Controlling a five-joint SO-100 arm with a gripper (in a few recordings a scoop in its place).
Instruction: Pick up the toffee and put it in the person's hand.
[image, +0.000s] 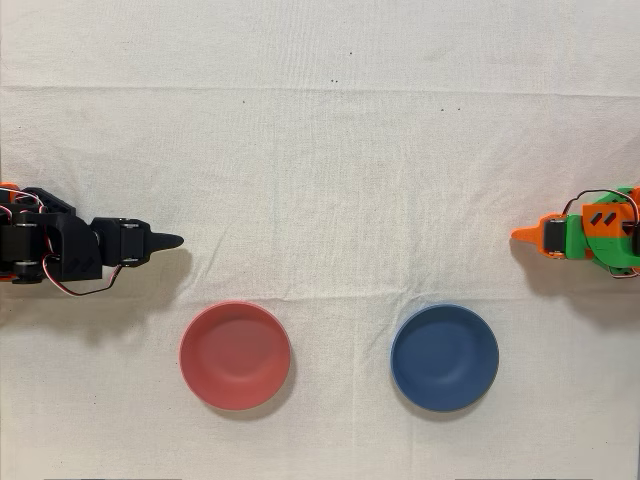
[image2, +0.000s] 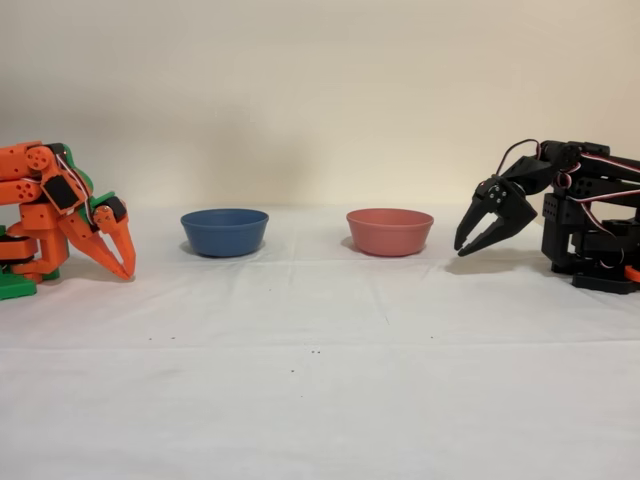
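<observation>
Black arm folded back at the left edge in the overhead view, gripper (image: 170, 241) pointing right over bare cloth. In the fixed view the gripper (image2: 468, 243) sits at the right, tips angled down toward the table, jaws slightly parted with a narrow gap, nothing between them. Tips hang just above the cloth, not touching.

Red bowl (image: 235, 355) is the nearest object to the gripper: in the overhead view it lies below and a little right of the tips, apart from them. In the fixed view the red bowl (image2: 390, 231) is just left of the gripper with a clear gap. Blue bowl (image: 444, 357) stands right of the red one in the overhead view, well apart. Both bowls look empty.

Can't locate the toffee anywhere on the white cloth (image: 320, 170) or in either bowl.

Orange arm (image: 585, 232) idle at the opposite edge.
</observation>
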